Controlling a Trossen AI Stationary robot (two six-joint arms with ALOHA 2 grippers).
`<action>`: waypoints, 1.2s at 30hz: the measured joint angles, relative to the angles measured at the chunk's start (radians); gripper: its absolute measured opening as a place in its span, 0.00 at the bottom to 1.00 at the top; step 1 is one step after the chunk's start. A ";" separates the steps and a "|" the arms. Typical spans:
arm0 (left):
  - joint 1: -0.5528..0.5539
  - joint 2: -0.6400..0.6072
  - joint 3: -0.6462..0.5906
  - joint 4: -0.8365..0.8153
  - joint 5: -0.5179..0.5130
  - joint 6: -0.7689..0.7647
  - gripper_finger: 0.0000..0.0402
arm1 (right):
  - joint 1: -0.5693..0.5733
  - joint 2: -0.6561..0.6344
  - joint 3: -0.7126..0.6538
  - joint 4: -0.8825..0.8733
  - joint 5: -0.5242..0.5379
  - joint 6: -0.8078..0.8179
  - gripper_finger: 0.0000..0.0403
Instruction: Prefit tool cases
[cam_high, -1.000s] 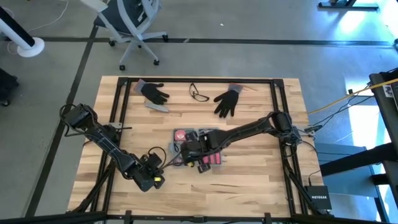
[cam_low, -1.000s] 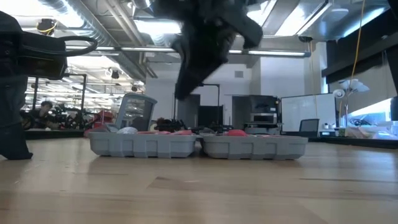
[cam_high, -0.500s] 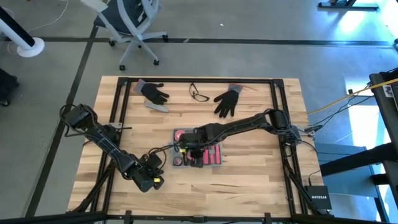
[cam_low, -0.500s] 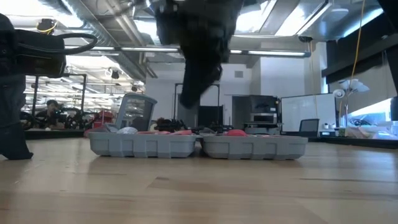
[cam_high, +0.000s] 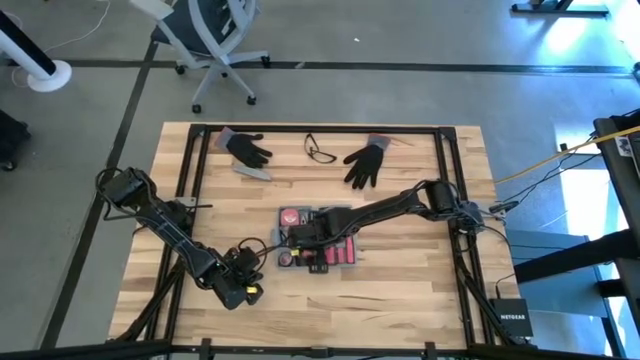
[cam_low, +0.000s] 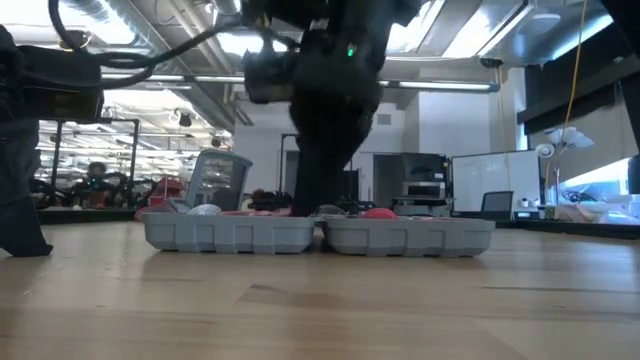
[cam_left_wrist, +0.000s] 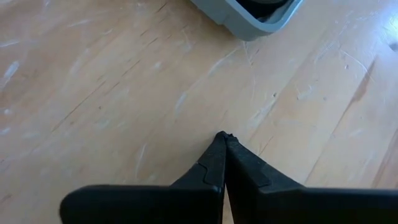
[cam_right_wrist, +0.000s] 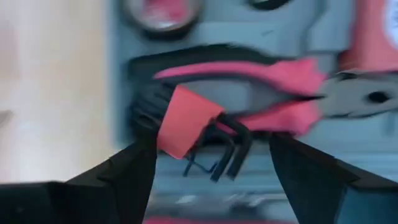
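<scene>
Below, the flat blue-grey plastic case (cam_high: 320, 238) holds pink-handled pliers (cam_right_wrist: 273, 87).

Four cameras cover one workbench. The high view looks straight down from well above, taking in the whole wooden table (cam_high: 400, 290), both arms and the surrounding floor. The low view sits at tabletop height, facing level across the boards toward the open tool case (cam_low: 320, 234) and the room behind. The left wrist view points down at bare planks from close range, catching one corner of the case (cam_left_wrist: 249, 15). The right wrist view hovers very near the case's interior (cam_right_wrist: 261, 93), over red-handled pliers (cam_right_wrist: 267, 78). All four views share that case.
</scene>
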 joint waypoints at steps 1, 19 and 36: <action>0.000 0.000 0.000 0.000 0.000 0.000 0.00 | -0.001 0.002 0.000 -0.002 0.018 -0.002 0.74; 0.002 -0.001 -0.001 0.002 -0.004 0.021 0.00 | -0.013 0.022 0.002 0.072 -0.005 -0.090 0.72; 0.008 0.004 -0.002 0.001 -0.047 -0.008 0.00 | -0.013 0.031 0.062 0.162 0.016 -0.311 0.72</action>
